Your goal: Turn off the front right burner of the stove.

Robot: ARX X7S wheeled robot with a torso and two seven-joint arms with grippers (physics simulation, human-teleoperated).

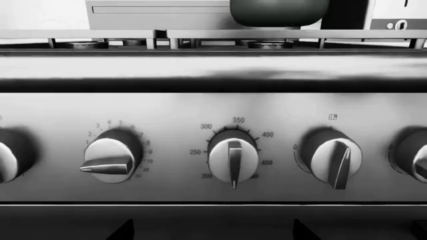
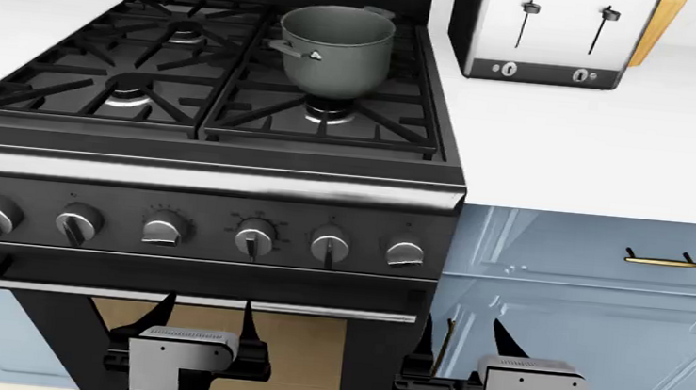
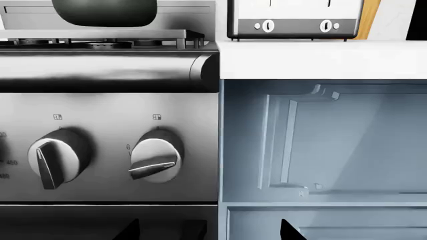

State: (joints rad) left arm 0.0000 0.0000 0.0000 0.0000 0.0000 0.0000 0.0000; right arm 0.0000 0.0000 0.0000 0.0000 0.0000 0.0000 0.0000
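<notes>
The black stove (image 2: 205, 181) fills the left of the head view. Its front right burner (image 2: 328, 113) shows under the grate prongs, just in front of the grey pot (image 2: 335, 47). Six silver knobs line the front panel. The rightmost knob (image 2: 403, 253) shows in the right wrist view (image 3: 155, 160) with its handle lying sideways. The knob beside it (image 3: 53, 160) points nearly straight down. My left gripper (image 2: 204, 320) is open and empty, low in front of the oven door. My right gripper (image 2: 474, 343) is open and empty, low at the stove's right edge.
A silver-and-black toaster (image 2: 551, 33) stands on the white counter (image 2: 605, 142) right of the stove. Blue cabinets (image 2: 590, 311) with a gold drawer handle (image 2: 660, 259) lie below it. The oven door handle (image 2: 200, 300) runs just above my left gripper.
</notes>
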